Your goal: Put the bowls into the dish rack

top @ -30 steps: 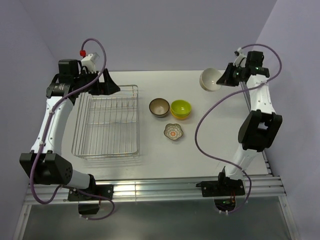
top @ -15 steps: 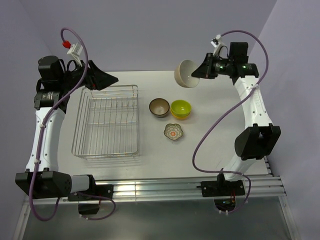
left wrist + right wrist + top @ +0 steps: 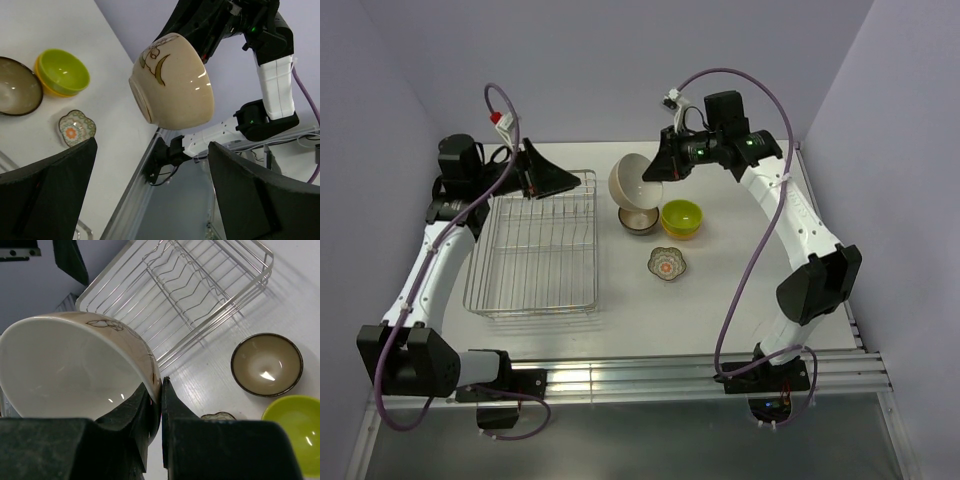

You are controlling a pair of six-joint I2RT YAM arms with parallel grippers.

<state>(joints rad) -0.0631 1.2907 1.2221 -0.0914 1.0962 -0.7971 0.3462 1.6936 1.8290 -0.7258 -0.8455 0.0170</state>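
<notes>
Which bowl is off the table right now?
The cream-white bowl with brown markings, pinched at its rim by the right tool and tipped sideways in the air. The brown bowl, green-in-orange stack and patterned dish sit upright on the table.

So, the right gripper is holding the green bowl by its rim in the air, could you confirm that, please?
Not quite: the right gripper is holding the white bowl by its rim in the air, as the right wrist view shows. The green bowl lies below, not held.
</notes>
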